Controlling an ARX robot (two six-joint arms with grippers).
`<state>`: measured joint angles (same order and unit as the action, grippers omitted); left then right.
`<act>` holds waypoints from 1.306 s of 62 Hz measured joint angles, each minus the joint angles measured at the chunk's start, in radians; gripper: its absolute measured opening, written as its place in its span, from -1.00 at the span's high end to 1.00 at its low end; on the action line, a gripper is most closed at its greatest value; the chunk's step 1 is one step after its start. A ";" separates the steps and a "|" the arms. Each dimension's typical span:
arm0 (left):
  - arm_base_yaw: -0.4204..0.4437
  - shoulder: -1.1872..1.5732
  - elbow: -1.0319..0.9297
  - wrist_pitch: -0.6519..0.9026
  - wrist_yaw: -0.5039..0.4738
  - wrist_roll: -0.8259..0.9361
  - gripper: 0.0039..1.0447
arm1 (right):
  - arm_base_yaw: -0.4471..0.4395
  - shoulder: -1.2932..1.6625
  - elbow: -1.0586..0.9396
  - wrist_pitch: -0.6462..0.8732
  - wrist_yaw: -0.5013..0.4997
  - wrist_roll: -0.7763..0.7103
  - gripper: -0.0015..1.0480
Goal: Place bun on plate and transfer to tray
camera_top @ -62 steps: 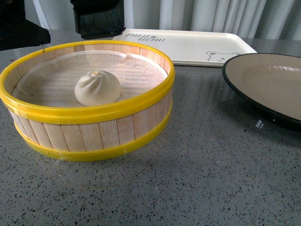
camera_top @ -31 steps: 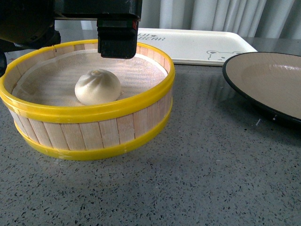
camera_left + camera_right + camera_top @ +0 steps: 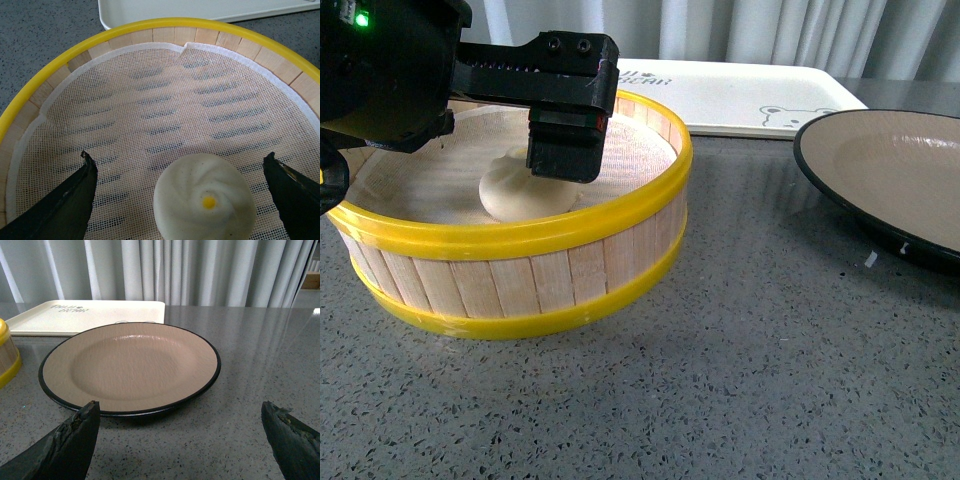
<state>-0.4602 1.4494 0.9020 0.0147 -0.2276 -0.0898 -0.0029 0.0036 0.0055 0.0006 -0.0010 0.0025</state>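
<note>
Our left gripper is spread wide, 1 finger either side of the bun, which sits on mesh in the steamer basket. Our right gripper, also spread, faces the plate; the tray lies beyond.

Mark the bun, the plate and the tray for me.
bun point(image 3: 205, 200), left wrist view, its pleated top.
plate point(image 3: 130, 365), right wrist view, bare tan centre.
tray point(image 3: 740, 95), front view, bare cream surface.

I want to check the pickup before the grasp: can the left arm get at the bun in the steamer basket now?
Probably yes. The left gripper is open and straddles the bun, and the basket holds nothing else but its mesh liner.
</note>
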 joint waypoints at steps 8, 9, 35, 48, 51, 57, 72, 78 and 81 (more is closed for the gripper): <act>-0.002 0.002 0.000 -0.011 0.000 0.004 -0.88 | 0.000 0.000 0.000 0.000 0.000 0.000 -0.83; -0.003 0.002 0.000 -0.013 0.000 0.004 -0.88 | 0.000 0.000 0.000 0.000 0.000 0.000 -0.83; -0.007 0.005 0.004 -0.056 0.047 -0.001 0.03 | 0.000 0.000 0.000 0.000 0.000 0.000 -0.83; -0.004 0.005 0.006 -0.063 0.056 -0.020 0.65 | 0.000 0.000 0.000 0.000 0.000 0.000 -0.83; -0.003 0.005 0.006 -0.063 0.061 -0.021 0.77 | 0.000 0.000 0.000 0.000 0.000 0.000 -0.83; 0.002 0.005 0.009 -0.067 0.071 -0.026 0.94 | 0.000 0.000 0.000 0.000 0.000 0.000 -0.83; 0.016 -0.003 0.020 -0.085 0.080 -0.028 0.93 | 0.000 0.000 0.000 0.000 0.000 0.000 -0.83; 0.027 -0.019 0.033 -0.102 0.084 -0.028 0.93 | 0.000 0.000 0.000 0.000 0.000 0.000 -0.83; 0.031 -0.028 0.044 -0.111 0.090 -0.028 0.93 | 0.000 0.000 0.000 0.000 0.000 0.000 -0.83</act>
<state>-0.4294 1.4216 0.9459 -0.0959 -0.1375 -0.1177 -0.0029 0.0036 0.0055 0.0006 -0.0010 0.0025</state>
